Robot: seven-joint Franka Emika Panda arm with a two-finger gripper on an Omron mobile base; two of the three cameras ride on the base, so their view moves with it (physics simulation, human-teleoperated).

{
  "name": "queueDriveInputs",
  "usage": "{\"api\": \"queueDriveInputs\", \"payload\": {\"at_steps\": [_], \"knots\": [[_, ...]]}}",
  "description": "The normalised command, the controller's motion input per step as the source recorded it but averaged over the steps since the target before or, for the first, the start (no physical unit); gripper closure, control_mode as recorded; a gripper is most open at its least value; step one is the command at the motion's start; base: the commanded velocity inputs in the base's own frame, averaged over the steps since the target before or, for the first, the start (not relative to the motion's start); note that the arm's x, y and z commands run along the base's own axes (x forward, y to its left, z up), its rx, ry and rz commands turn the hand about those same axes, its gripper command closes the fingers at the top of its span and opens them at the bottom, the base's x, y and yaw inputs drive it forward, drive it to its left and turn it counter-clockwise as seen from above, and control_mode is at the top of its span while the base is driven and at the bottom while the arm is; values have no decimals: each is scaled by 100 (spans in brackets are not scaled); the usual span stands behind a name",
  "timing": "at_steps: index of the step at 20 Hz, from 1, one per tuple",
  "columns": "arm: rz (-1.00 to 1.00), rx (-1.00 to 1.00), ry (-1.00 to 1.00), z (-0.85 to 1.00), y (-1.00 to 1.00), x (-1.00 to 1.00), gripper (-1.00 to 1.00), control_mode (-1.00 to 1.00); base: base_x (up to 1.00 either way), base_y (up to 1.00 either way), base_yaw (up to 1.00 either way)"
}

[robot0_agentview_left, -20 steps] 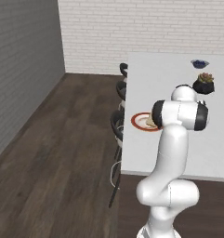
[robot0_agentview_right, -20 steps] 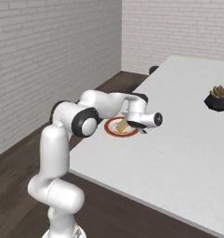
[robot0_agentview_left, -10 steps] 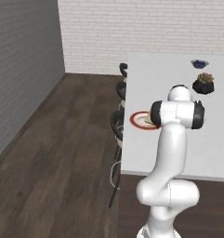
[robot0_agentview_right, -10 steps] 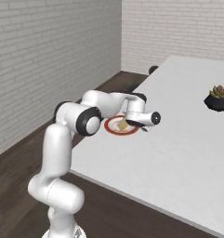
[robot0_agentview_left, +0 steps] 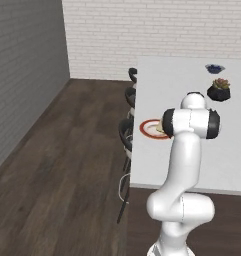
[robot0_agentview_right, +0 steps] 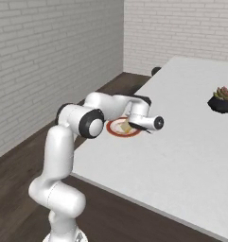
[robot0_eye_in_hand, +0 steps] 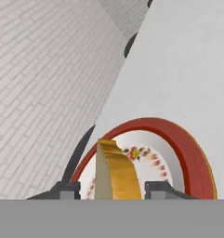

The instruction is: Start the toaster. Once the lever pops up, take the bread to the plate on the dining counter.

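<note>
The bread point(robot0_eye_in_hand: 114, 171) stands on edge between the two dark fingertips point(robot0_eye_in_hand: 69, 190), directly over the red-rimmed plate point(robot0_eye_in_hand: 190, 158), which sits near the edge of the white dining surface point(robot0_agentview_right: 191, 142) on the side nearest the stools point(robot0_agentview_left: 126, 131). In the hand view a sliver of gap shows on either side of the slice, so the jaws look parted and not pinching it, though the fingertips are cut off low in that view and I cannot tell for certain whether one pad touches the crust.

As a judgement, a toasted slice is light, stiff and dry, a little brittle at the crust; the flat faces near the middle are the place for a hold, with gentle pressure.

Whether the slice's lower edge rests on the plate is hidden. In the right base view the gripper point(robot0_agentview_right: 134, 124) covers part of the plate point(robot0_agentview_right: 116, 126); in the left base view the arm blocks only the right part of the plate point(robot0_agentview_left: 151, 128). The plate's pattern is of small flowers and leaves.
</note>
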Motion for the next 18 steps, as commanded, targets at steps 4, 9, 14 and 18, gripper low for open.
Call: {"api": "queueDriveInputs", "payload": {"at_steps": [4,9,14,18], "knots": [[-3,-1,-4,0,0,0,-100,-100,0,0,0],[-3,0,-2,0,0,0,-100,-100,0,0,0],[-16,-1,0,11,-3,0,-100,-100,0,0,0],[-27,-13,17,14,-5,0,-100,-100,0,0,0]]}}
